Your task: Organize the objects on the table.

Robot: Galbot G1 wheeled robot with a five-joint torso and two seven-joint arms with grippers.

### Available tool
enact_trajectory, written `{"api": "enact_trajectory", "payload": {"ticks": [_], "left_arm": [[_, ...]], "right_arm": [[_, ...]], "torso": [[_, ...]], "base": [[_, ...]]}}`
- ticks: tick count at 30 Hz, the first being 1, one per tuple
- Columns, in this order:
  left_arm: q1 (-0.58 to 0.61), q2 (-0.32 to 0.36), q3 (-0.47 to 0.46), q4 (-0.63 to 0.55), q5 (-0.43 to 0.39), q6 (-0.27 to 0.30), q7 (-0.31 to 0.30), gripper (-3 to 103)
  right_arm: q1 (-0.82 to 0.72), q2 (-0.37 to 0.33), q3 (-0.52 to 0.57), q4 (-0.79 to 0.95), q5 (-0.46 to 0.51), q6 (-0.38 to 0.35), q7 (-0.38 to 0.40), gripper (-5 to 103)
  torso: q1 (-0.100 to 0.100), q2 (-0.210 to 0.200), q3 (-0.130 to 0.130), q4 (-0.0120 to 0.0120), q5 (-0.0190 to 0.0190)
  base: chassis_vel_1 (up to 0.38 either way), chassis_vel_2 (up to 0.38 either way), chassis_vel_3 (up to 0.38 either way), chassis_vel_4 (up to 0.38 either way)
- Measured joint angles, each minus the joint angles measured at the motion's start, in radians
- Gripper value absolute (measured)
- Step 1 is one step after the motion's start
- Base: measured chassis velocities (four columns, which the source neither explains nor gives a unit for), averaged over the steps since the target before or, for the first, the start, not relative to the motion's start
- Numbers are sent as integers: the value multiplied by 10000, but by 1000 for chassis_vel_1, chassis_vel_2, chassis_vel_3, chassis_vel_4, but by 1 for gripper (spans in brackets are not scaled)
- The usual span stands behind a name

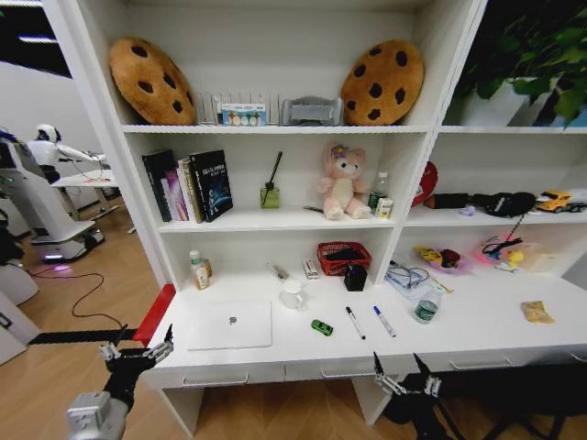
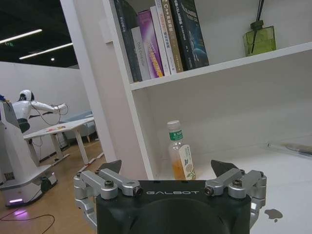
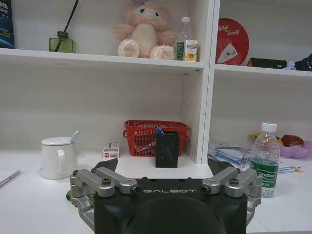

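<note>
- Both arms hover before the table's front edge, nothing held: left gripper at 7 o'clock, right gripper at 5 o'clock, jaws of each spread open.
- Likely still the approach; best to pick one near item and come straight down on it (the pens lie flat, awkward to pinch).
- Nearest: silver laptop, lid shut.
- Toward 12 o'clock: tiny green item, two pens.
- At 2 o'clock: green-labelled bottle upright; yellow packet at 3 o'clock.

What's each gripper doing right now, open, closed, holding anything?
Left gripper: open, empty, off the table's front left corner.
Right gripper: open, empty, at the table's front edge, below the pens.
</note>
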Motion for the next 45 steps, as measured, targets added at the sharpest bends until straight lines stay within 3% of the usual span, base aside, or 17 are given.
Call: {"api": "enact_trajectory", "payload": {"ticks": [5,9,10,12,13,16,23,27,32,39,41,45], "left_arm": [[-6,7,1,10,-10,-1,6,100],[-12,13,0,18,-18,-2,8,100],[-12,13,0,18,-18,-2,8,100],[-15,17,1,22,-22,-2,11,100],[-15,17,1,22,-22,-2,11,100],[-18,19,0,23,-25,-2,12,100],[-19,22,0,29,-30,-3,9,100],[-19,23,-2,32,-31,-2,9,100],[-18,26,-3,33,-34,-3,8,100],[-17,27,-3,35,-35,-3,9,100],[-17,27,-3,35,-35,-1,7,100],[-18,28,-3,35,-35,-1,8,100]], "right_arm": [[97,-141,131,-37,301,4,-197,100],[889,-917,985,-713,1696,64,-1510,100],[889,-917,985,-713,1696,64,-1510,100],[1571,-1637,1475,-1630,2659,-188,-2999,100],[1571,-1637,1475,-1630,2659,-188,-2999,100],[2663,-2951,1425,-3028,2850,-300,-4266,100],[3899,-4297,791,-4169,2798,-374,-5570,100],[4547,-4633,384,-4597,2806,-426,-5927,100],[6432,-5102,-1385,-5986,2879,-547,-6241,100],[7823,-5046,-2876,-7129,2845,-550,-6433,100],[8706,-4875,-3751,-7660,2789,-542,-6438,100],[9044,-4797,-4051,-7902,2724,-533,-6443,100]], "torso": [[0,0,-1,-1,-2],[0,0,0,0,0],[0,0,0,0,0],[1,0,1,-1,1],[1,0,1,-1,1],[3,-1,1,3,2],[2,-1,1,-5,1],[2,-1,1,-1,-1],[3,-1,2,2,-1],[3,-1,1,0,1],[1,-1,1,1,-2],[1,-1,1,1,0]], "base": [[0,0,0,0],[0,0,0,0],[0,0,0,0],[0,0,0,0],[0,0,0,0],[0,0,0,0],[0,0,0,0],[0,0,0,0],[0,0,0,0],[0,0,0,0],[0,0,0,0],[0,0,0,0]]}}
